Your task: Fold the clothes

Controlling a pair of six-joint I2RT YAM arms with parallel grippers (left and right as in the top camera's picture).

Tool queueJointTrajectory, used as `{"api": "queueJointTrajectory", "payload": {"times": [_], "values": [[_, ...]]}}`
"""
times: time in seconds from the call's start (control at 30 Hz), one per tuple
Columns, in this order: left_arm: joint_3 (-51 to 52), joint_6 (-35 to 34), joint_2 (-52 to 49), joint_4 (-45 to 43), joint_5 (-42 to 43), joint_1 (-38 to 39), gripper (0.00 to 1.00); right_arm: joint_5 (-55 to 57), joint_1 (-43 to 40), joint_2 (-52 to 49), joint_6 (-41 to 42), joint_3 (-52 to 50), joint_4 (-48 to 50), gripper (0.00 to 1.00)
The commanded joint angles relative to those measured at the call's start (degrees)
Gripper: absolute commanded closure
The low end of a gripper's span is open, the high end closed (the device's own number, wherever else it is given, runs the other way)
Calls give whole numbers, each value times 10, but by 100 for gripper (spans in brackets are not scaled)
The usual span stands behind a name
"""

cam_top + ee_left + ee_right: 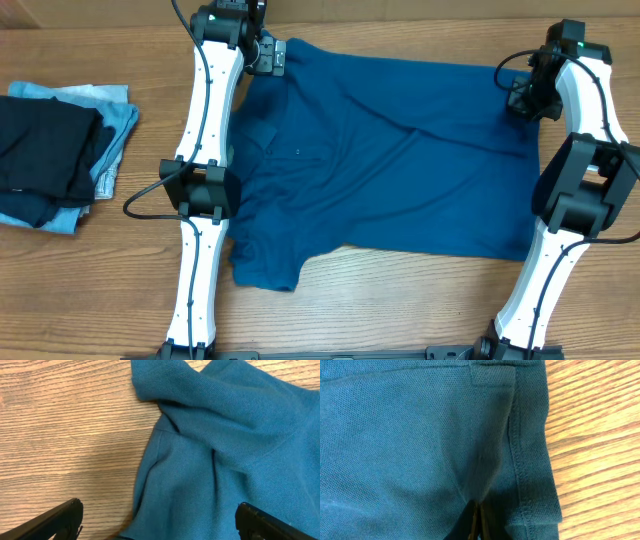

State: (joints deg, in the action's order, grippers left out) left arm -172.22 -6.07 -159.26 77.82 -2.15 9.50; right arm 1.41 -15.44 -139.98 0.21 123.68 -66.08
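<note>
The deep-blue shirt (390,160) lies spread on the wooden table, with one sleeve toward the front left. My left gripper (268,55) is over the shirt's far left corner. In the left wrist view its jaws (160,525) are wide open above a bunched fold of the shirt (225,435), with one finger over bare wood and the other over cloth. My right gripper (522,96) is at the shirt's far right corner. In the right wrist view its fingers (476,521) are shut and pinch the shirt's fabric (410,435) just inside the stitched hem; the cloth puckers toward them.
A stack of folded garments, black (45,150) on pale light blue (115,125), lies at the table's left edge. Bare wood table (400,300) shows in front of the shirt and to its left (65,435).
</note>
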Motion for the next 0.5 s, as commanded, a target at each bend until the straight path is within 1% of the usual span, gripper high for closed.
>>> {"api": "queueJointTrajectory", "payload": {"times": [0.0,0.13,0.47], "values": [[-1,-8,-1,-1,7,-1,0,11,-1,23,0,51,9,96],[-1,-8,-1,-1,7,-1,0,12,-1,23,0,76,22,96],[-1,-8,-1,-1,7,-1,0,49,-4,23,1,76,98,96]]}}
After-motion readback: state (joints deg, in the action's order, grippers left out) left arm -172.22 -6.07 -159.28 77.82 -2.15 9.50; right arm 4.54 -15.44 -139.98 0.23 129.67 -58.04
